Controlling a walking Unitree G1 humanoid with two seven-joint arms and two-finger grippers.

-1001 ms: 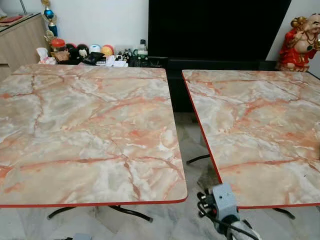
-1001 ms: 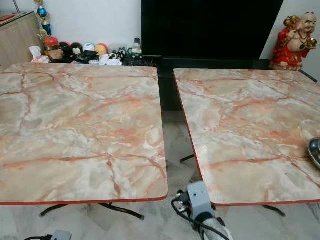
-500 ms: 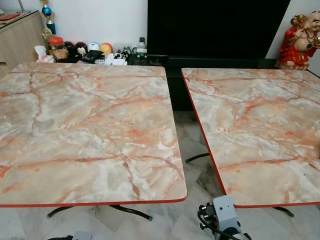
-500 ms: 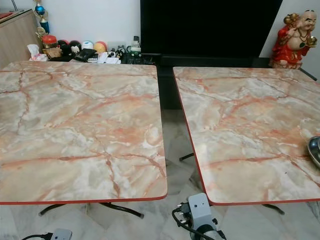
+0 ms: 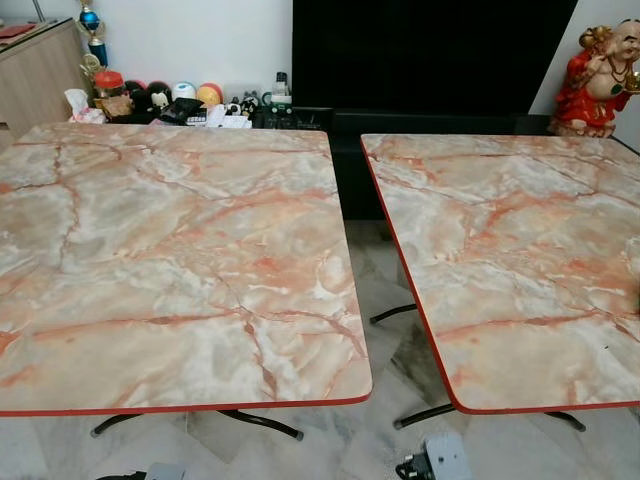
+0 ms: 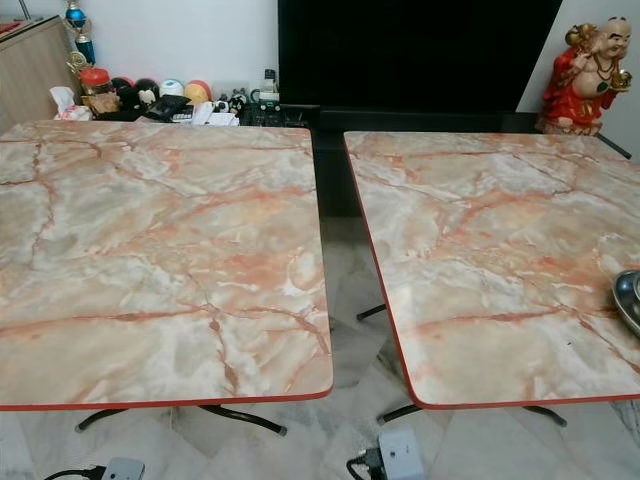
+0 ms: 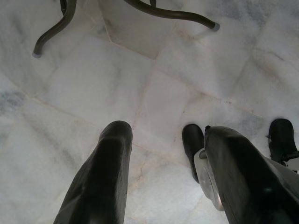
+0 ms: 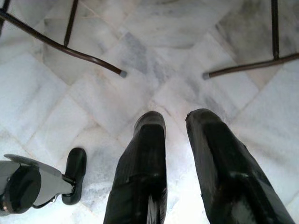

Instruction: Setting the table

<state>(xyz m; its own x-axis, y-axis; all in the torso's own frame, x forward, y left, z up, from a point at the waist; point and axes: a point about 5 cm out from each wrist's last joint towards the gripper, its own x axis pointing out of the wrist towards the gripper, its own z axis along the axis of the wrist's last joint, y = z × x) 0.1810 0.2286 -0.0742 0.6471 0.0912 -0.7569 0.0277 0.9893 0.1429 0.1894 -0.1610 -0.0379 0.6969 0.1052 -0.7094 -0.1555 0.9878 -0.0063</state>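
1. Wooden cabinet [image 5: 40, 70], far left: stands against the wall beyond the tables, with a trophy [image 5: 93, 30] just beside it.
2. Clutter of small toys and jars [image 5: 165, 100], far left centre: lined up on a low black shelf along the wall, behind the left table and apart from its top.
3. Left marble-patterned table [image 5: 180, 260]: red-edged top, nothing laid on it; its dark curved feet [image 5: 262, 424] rest on the pale tiled floor [image 5: 360, 440]. Judged from the bare top, the setting has barely begun.
4. Left gripper [image 7: 163, 154]: hangs low with the arm idle, aimed down at the floor tiles near a table foot; its two black fingers [image 7: 105, 172] stand well apart with nothing between them.
5. Dark television screen [image 5: 430, 55], far centre: against the wall behind the gap between the two tables.
6. Right gripper [image 8: 175, 135]: likewise points at the floor between table legs, fingers [image 8: 147, 154] narrowly parted and empty; its grey wrist housing [image 5: 440, 462] shows at the near edge, below the gap between the tables.
7. Right marble-patterned table [image 6: 490, 260]: set beside the left one with a narrow aisle between.
8. Metal bowl [image 6: 629, 297]: the only tableware in sight, resting on the right table at its right side and cut off by the frame; probably the first item to be placed.
9. Red laughing-Buddha figurine [image 6: 588, 70], far right: stands beyond the right table's far corner.
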